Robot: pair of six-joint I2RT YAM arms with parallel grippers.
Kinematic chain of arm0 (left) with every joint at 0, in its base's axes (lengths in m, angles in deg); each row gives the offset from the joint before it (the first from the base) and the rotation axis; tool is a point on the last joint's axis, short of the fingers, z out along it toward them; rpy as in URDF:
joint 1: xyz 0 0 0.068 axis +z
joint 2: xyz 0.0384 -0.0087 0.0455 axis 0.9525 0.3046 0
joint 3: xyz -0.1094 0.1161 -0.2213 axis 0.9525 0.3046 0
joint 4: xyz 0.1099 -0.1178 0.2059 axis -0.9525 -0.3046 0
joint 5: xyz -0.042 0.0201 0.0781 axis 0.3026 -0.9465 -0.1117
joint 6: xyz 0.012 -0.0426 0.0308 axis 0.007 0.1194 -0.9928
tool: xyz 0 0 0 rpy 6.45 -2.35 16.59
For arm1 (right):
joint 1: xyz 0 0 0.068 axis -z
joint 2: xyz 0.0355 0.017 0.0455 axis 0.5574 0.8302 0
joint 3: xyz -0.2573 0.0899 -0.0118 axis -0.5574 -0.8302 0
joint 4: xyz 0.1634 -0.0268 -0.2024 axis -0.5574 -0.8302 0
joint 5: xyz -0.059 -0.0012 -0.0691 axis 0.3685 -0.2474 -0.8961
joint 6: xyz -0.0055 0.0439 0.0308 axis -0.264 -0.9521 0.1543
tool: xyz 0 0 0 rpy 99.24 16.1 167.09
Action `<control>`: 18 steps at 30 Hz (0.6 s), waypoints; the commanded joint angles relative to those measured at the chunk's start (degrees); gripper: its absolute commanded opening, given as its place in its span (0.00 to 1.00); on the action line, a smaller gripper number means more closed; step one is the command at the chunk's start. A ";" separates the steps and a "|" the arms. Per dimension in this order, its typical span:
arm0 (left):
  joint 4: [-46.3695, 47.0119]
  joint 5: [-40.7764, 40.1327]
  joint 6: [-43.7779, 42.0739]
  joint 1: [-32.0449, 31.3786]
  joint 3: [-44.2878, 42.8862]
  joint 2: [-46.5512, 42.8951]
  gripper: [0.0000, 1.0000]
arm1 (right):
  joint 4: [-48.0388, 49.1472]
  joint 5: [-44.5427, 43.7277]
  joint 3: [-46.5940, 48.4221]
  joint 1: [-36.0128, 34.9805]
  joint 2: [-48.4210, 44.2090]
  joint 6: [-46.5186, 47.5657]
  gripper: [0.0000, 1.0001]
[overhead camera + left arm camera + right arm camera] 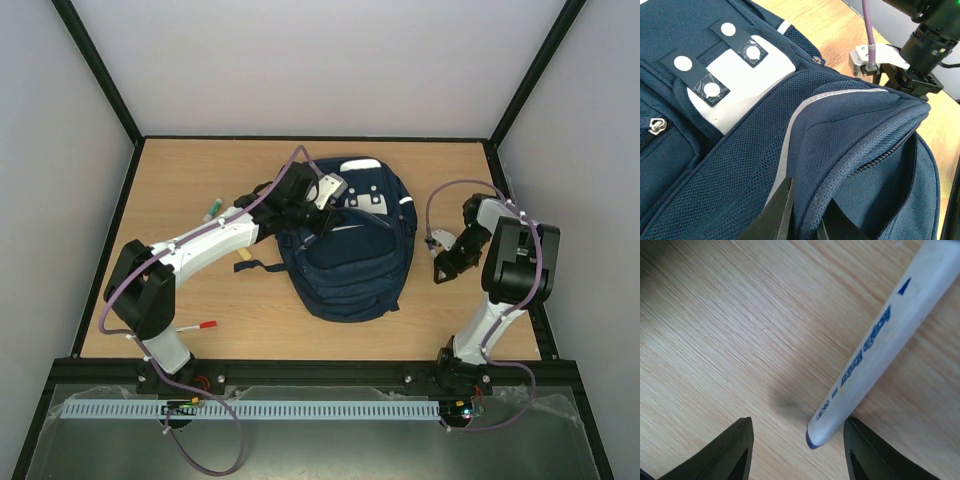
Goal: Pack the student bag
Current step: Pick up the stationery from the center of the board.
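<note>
The student bag [350, 250], navy blue with white stripes and a white-grey patch [747, 80], lies in the middle of the table. My left gripper [308, 215] is at its upper left. In the left wrist view the left gripper [807, 220] is shut on the piped edge of the bag's opened zip pocket [875, 145]. My right gripper [445, 265] points down at the table to the right of the bag. In the right wrist view it [797, 440] is open, and the blue-tipped end of a white marker [875, 350] lies between the jaws, close to the right finger [865, 450].
A red-capped pen [200, 326] lies near the front left. A green-capped marker [213, 208] lies at the left, behind the left arm. A small tan object [243, 262] sits by a bag strap. Grey walls enclose the table.
</note>
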 commanded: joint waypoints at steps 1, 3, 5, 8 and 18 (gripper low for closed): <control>3.70 1.17 1.53 0.96 -2.68 -2.79 0.06 | 1.82 -1.68 -3.04 -0.07 -0.37 -7.06 0.49; 3.70 1.11 1.59 0.96 -2.74 -2.62 0.06 | 4.26 -4.04 -0.87 -0.02 -0.07 -13.03 0.47; 3.70 1.21 1.69 0.97 -2.66 -2.44 0.06 | 4.01 -2.07 1.54 -0.07 -0.28 -16.06 0.46; 3.67 1.12 1.73 0.96 -2.62 -2.41 0.06 | 3.66 1.50 4.17 -0.48 -0.69 -19.72 0.43; 3.63 1.04 1.79 1.04 -2.70 -2.33 0.06 | 8.13 0.11 5.14 -5.14 2.28 -23.75 0.43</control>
